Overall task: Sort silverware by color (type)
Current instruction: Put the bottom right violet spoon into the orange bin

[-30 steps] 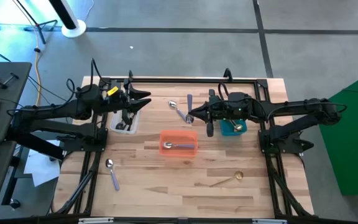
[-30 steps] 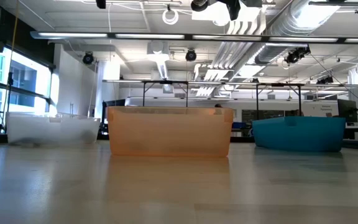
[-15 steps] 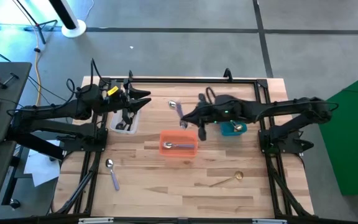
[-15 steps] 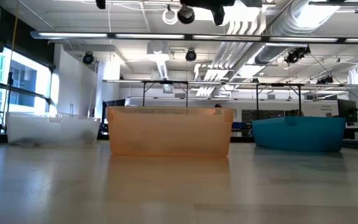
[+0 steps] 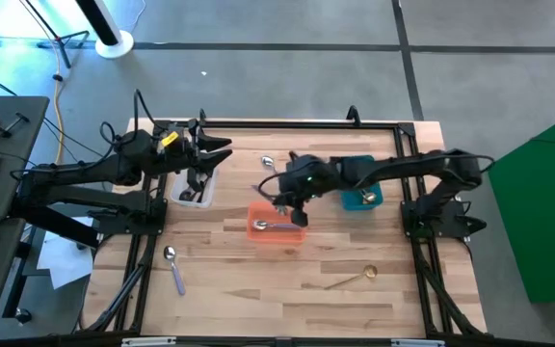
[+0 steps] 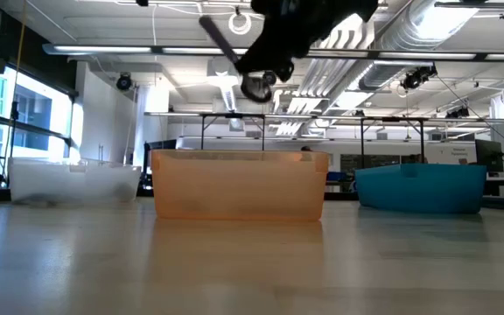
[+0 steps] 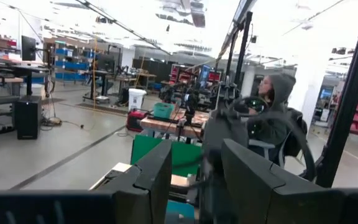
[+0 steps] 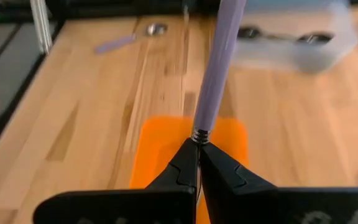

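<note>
My right gripper [image 5: 292, 200] hangs over the orange bin [image 5: 277, 231], shut on a spoon with a pale lavender handle [image 8: 215, 74]. In the low view that spoon's bowl [image 6: 254, 86] shows above the bin. Another lavender-handled spoon [image 5: 276, 226] lies inside the orange bin. One more [image 5: 173, 266] lies flat near the table's front left, a gold spoon [image 5: 355, 278] lies at the front right, and a spoon bowl [image 5: 268, 162] shows behind the gripper. My left gripper [image 5: 215, 154] waits open above the clear bin [image 5: 193, 190]. My right gripper pinches the spoon between its two fingertips [image 8: 185, 163] at the metal neck [image 8: 199, 135], where the lavender handle starts. The fingers slant down from the table's right. The handle sticks out ahead past the fingertips. The spoon is tilted and lifted clear above the orange bin.
The clear bin [image 8: 297, 40] holds dark spoons [image 8: 272, 35]. A teal bin [image 5: 361, 196] stands right of the orange one. A black frame runs around the table's edge [image 5: 277, 123]. Bare wood lies along the near half. A person in a hood [image 7: 272, 118] sits beyond the table.
My right gripper has swung from beside the teal bin toward the table's left, come down and tipped its fingers downward. It stays shut on the lavender-handled spoon, which now hangs over the orange bin.
</note>
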Robot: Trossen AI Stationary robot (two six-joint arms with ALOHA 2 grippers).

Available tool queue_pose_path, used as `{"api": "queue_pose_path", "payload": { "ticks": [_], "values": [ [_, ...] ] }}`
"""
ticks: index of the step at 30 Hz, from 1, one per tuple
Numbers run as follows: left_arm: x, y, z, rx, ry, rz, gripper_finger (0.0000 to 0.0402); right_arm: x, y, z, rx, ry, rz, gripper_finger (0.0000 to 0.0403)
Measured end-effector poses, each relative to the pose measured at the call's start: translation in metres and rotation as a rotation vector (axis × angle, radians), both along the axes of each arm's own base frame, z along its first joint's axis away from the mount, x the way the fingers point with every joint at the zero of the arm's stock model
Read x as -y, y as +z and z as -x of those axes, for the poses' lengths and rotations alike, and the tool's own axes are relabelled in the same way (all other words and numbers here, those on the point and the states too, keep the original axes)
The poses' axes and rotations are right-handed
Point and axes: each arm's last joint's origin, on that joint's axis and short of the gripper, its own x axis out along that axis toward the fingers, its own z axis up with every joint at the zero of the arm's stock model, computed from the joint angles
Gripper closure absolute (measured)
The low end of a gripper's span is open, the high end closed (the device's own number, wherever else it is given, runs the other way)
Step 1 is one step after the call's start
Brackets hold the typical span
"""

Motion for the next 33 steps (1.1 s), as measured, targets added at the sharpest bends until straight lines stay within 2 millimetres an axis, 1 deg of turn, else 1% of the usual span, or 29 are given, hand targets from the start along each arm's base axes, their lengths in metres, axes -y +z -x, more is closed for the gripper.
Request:
{"api": "queue_pose_path", "payload": {
  "ticks": [5,9,13,18,29,33],
  "values": [
    [0.0,0.0,0.0,-0.001,0.001,-0.006,0.0271,-0.003,-0.036,-0.015,-0.111,0.014,-0.003,0.0403],
    [0.0,0.0,0.0,-0.002,0.001,-0.006,0.0271,-0.003,-0.064,-0.02,-0.222,0.012,-0.009,0.0403],
    [0.0,0.0,0.0,-0.002,0.001,-0.007,0.0271,-0.003,-0.082,-0.02,-0.307,0.012,-0.013,0.0403],
    [0.0,0.0,0.0,-0.002,0.001,-0.007,0.0271,-0.003,-0.095,-0.018,-0.389,0.047,-0.05,0.0403],
    [0.0,0.0,0.0,0.0,0.001,-0.007,0.0271,0.0,-0.121,-0.023,-0.457,0.041,-0.065,0.0403],
    [0.0,0.0,0.0,0.0,0.001,-0.006,0.0271,0.003,-0.125,-0.024,-0.463,0.03,-0.067,0.0403]
  ]
}}
